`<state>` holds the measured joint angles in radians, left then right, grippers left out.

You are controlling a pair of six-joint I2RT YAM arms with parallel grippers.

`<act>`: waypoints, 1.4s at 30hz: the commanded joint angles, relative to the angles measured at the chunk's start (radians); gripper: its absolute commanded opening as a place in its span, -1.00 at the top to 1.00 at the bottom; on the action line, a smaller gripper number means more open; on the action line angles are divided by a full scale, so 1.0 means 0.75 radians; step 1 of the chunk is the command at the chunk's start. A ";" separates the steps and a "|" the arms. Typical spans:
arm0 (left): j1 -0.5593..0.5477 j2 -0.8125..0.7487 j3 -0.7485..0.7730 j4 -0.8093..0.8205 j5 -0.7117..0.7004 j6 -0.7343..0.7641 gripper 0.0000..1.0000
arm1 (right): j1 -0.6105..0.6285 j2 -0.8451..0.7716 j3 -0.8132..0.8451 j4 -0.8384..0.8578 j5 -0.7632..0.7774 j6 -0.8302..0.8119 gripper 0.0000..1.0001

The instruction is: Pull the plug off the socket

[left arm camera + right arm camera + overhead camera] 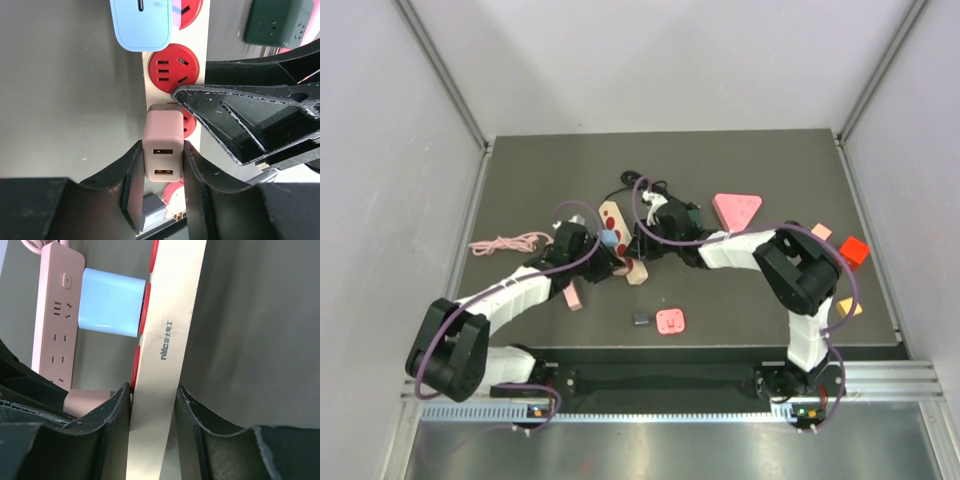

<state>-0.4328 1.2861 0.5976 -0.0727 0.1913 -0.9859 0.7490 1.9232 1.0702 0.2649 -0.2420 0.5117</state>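
the pink plug (pixel 163 132) is seated on a red socket of the cream socket strip (pixel 170 330), which is laid near the middle of the desk (pixel 750 290). the left jaws are clamped on the plug's two sides, with its usb ports turned toward the wrist camera. the right jaws are closed around the strip's narrow body. a blue plug (pixel 111 309) is seated further along the same strip.

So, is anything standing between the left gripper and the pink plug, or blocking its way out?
Nothing visible. The left gripper is shut on the pink plug; the blue plug sits further along the power strip, apart from it. The right gripper holds the strip.
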 commanded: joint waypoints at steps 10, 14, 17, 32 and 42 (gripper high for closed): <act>0.053 -0.130 0.013 0.087 0.056 -0.058 1.00 | 0.020 0.029 0.039 -0.253 0.560 -0.273 1.00; 0.058 -0.124 0.015 0.087 0.062 -0.068 1.00 | 0.046 0.045 0.064 -0.280 0.627 -0.300 1.00; 0.064 -0.132 0.027 0.066 0.058 -0.066 1.00 | 0.046 0.060 0.074 -0.288 0.630 -0.304 1.00; 0.143 -0.218 0.015 -0.032 0.013 0.026 1.00 | 0.016 0.086 0.078 -0.290 0.583 -0.282 1.00; 0.162 -0.289 -0.008 -0.111 0.064 0.118 1.00 | -0.025 0.078 0.054 -0.267 0.536 -0.271 1.00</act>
<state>-0.3157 1.1072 0.5644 -0.1310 0.2100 -0.9657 0.7456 1.9453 1.1461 0.1741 0.0956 0.3405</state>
